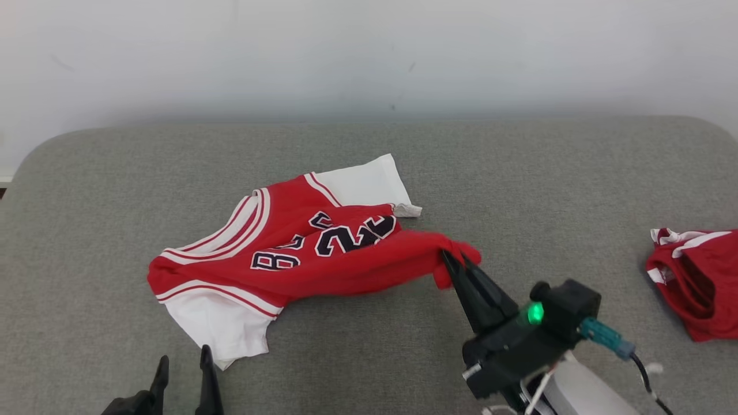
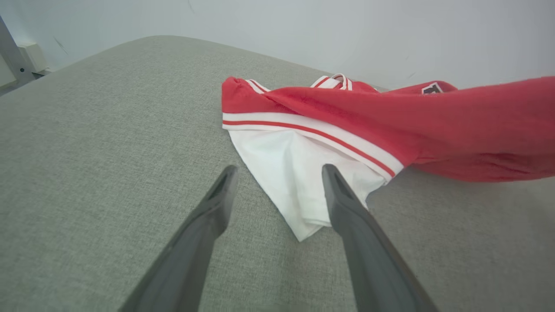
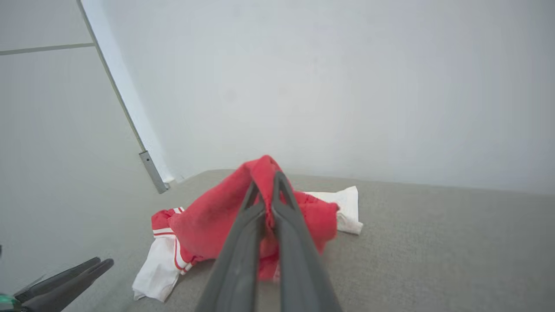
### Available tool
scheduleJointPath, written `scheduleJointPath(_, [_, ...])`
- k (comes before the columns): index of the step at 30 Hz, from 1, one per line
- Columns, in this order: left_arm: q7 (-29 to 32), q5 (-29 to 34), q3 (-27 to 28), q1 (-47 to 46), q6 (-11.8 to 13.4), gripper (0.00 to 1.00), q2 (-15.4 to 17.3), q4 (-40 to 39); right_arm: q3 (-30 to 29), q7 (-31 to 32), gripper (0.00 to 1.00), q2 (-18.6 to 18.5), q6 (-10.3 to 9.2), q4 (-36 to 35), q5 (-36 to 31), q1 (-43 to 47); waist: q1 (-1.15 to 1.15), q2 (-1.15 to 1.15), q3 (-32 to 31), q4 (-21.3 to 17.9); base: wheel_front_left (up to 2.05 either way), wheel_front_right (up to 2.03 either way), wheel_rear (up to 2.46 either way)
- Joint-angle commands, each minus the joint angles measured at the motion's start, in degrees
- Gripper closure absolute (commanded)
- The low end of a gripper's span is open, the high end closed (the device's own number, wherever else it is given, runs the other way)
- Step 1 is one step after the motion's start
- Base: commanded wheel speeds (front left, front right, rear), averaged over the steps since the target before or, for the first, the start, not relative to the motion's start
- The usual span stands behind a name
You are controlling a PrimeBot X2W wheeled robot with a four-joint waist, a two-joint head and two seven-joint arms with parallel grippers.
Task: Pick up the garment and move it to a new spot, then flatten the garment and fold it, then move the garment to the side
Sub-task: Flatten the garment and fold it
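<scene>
Pinching a red fold at the garment's right end, the right fingers (image 1: 475, 291) are pressed tight together just right of centre in the head view. They hold that end a little above the grey surface (image 1: 519, 173), and the cloth stretches in a taut ridge toward the lower right. The garment (image 1: 300, 248) is a red jersey with white sleeves, white-and-red trim and dark numerals. It lies crumpled in the middle of the frame with most of it resting on the surface. One white sleeve points toward the upper centre, the other toward the lower left. The left fingers (image 1: 209, 374) stand wide apart at the bottom left edge, holding nothing. In the left wrist view the lower sleeve's corner lies between them; whether they touch it cannot be told. Bare grey surface opens all round the jersey. A broad band runs above it up to the rounded far edge against the pale wall, and a wide stretch lies at left. At right an open gap separates it from a second red garment (image 1: 697, 282), bunched at the right edge of the frame.
</scene>
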Motion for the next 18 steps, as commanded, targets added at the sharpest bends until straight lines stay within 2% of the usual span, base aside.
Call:
scheduleJointPath(1, [-0.2, -0.2, -0.3, 0.8, -0.1, 0.00, 0.1, 0.3, 1.3, 0.0, 1.00, -0.1, 0.07, 0.0, 0.4, -2.2, 0.00, 0.00, -0.3, 0.9, 0.00, 0.00, 0.00])
scheduleJointPath(4, [-0.2, -0.6, -1.6, 0.5, -0.4, 0.00, 0.1, 0.7, 3.3, 0.0, 1.00, 0.6, 0.07, 2.5, 1.8, -6.6, 0.00, 0.00, -0.1, 2.6, 0.00, 0.00, 0.00])
scheduleJointPath(5, [-0.2, -1.0, -2.3, 0.4, -0.5, 0.00, 0.1, 1.0, 4.2, 0.0, 0.95, 0.4, 0.07, 5.2, 1.6, -8.0, 0.00, 0.00, 0.1, 3.4, 0.00, 0.00, 0.00])
scheduleJointPath(6, [-0.2, -1.0, -2.9, 0.4, -0.4, 0.00, 0.1, 1.2, 4.1, 0.0, 0.58, 0.9, 0.06, 7.6, 1.2, -9.9, 0.00, 0.00, 0.2, 4.1, 0.00, 0.00, 0.00])
scheduleJointPath(7, [-0.2, -1.1, -3.5, 0.4, -0.2, 0.00, 0.1, 1.3, 2.8, 0.0, 0.12, 1.3, 0.06, 10.7, 0.3, -11.9, 0.00, 0.00, 0.4, 4.8, 0.00, 0.00, 0.00])
scheduleJointPath(8, [-0.2, -1.2, -4.4, 0.4, -0.2, 0.00, 0.1, 1.6, 2.0, 0.0, 0.00, 1.5, 0.06, 14.6, -0.8, -13.3, 0.00, 0.00, 0.5, 5.6, 0.00, 0.00, 0.00])
scheduleJointPath(11, [-0.2, -1.6, -5.8, -0.1, 0.2, 0.00, 0.1, 1.8, -2.3, 0.0, 0.00, 3.3, 0.06, 23.4, -5.7, -17.2, 0.00, 0.00, 1.3, 7.3, 0.00, 0.00, 0.00])
scheduleJointPath(13, [-0.2, -1.8, -6.5, -0.3, 0.4, 0.00, 0.1, 1.6, -5.8, 0.0, 0.00, 4.1, 0.06, 26.8, -8.5, -18.7, 0.00, 0.00, 1.8, 7.9, 0.00, 0.00, 0.00])
scheduleJointPath(18, [-0.2, -2.0, -6.5, -0.2, 1.1, 0.00, 0.1, 1.1, -12.3, 0.0, 0.00, 4.9, 0.06, 30.1, -13.6, -18.7, 0.00, 0.00, 2.7, 7.3, 0.00, 0.00, 0.00])
